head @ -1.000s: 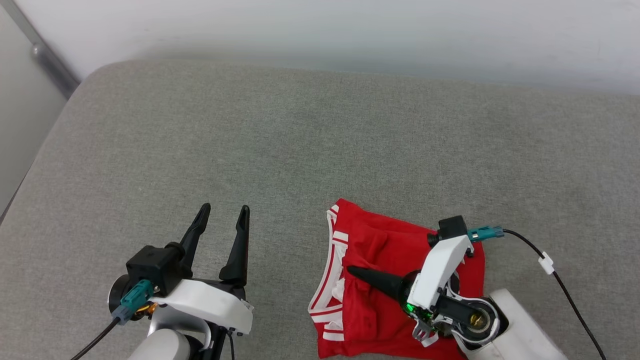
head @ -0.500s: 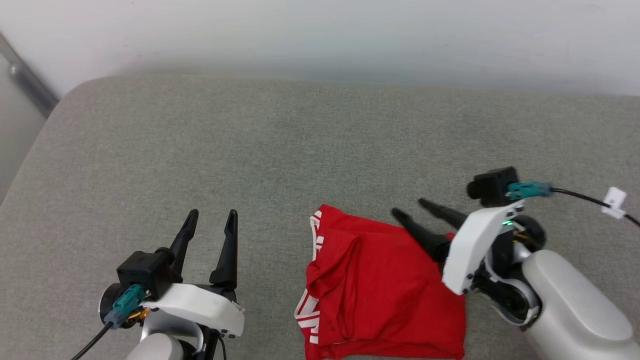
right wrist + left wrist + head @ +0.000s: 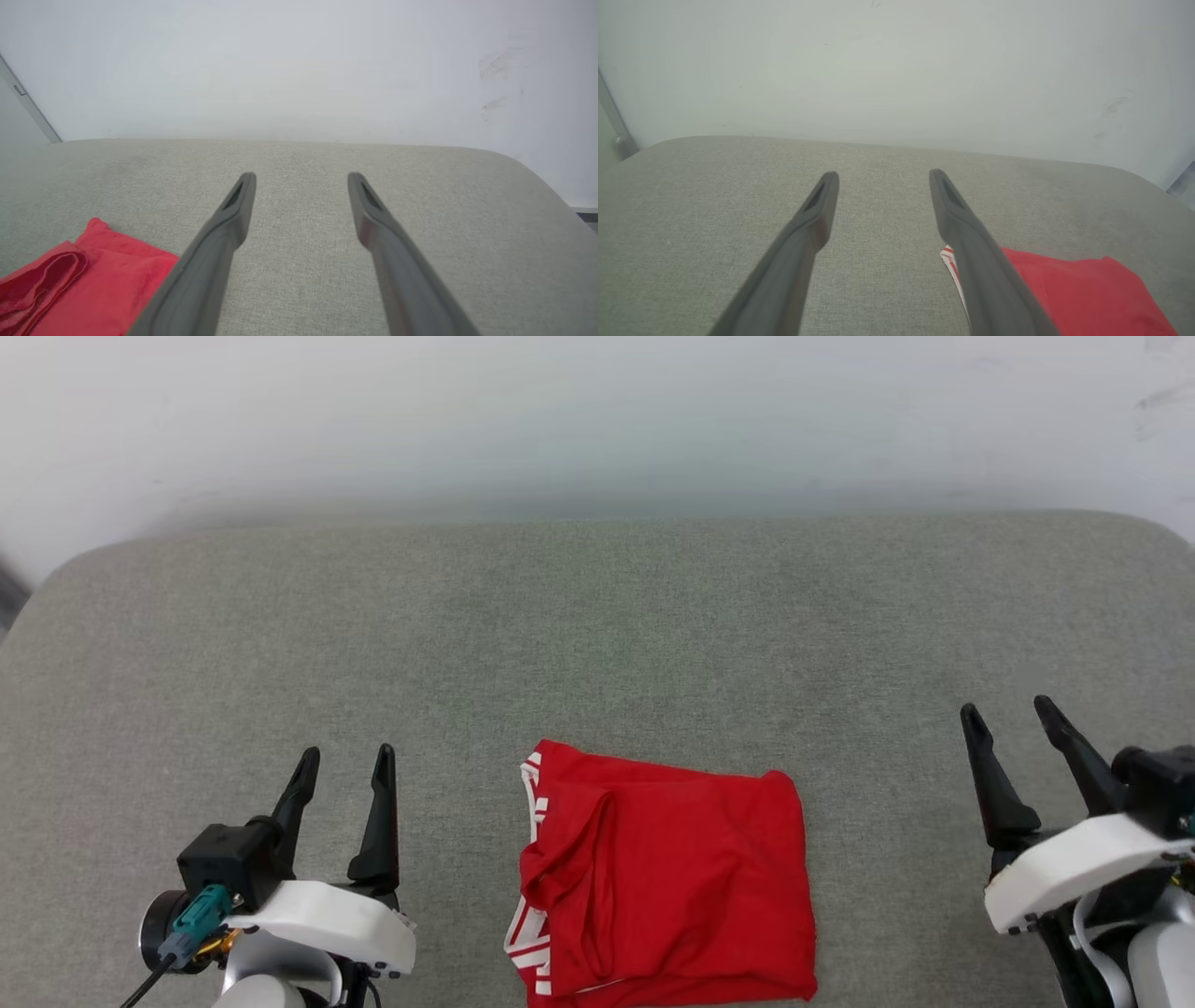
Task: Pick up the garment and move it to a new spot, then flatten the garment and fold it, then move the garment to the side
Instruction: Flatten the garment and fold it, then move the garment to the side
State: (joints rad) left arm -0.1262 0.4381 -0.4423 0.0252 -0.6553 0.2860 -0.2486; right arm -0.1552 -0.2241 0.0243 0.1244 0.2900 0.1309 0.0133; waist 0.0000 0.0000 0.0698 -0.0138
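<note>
Dark left fingers (image 3: 378,817): spread wide, holding nothing, tips over bare cushion.
Dark right fingers (image 3: 995,784): also wide apart and empty, pointing toward the wall.
Red garment (image 3: 672,877): folded into a rough rectangle, lying flat between the two pairs of fingers and touching neither; striped white trim runs along its left edge.
Grey cushion (image 3: 597,635): woven fabric, carries the garment near its front edge.
Pale wall (image 3: 597,411): behind the cushion.
</note>
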